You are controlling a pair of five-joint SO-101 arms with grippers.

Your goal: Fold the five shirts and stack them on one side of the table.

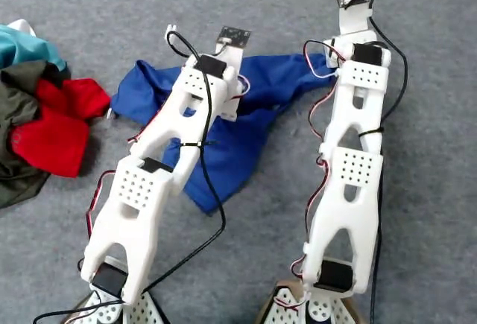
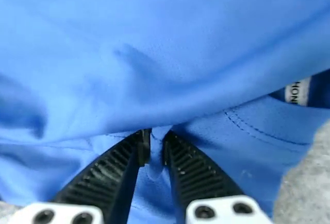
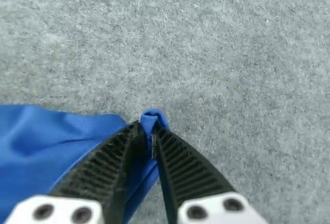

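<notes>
Blue shirt (image 1: 279, 86) lies crumpled mid-worktop (image 1: 432, 190); the heap of red, teal and dark shirts (image 1: 45, 119) sits well apart from it, off one side. Left tool (image 2: 155, 135) is clenched on a small fold of the shirt close to what looks like the stitched neckline, and right tool (image 3: 148, 127) is clenched on a little nub of cloth at the shirt's outer edge, bare worktop just beyond. Cloth looks thin, light, limp and a bit slick, so I judge shallow pinches may slip; better to hold deeper at corners, hem or shoulder seam, with both ends kept taut.
</notes>
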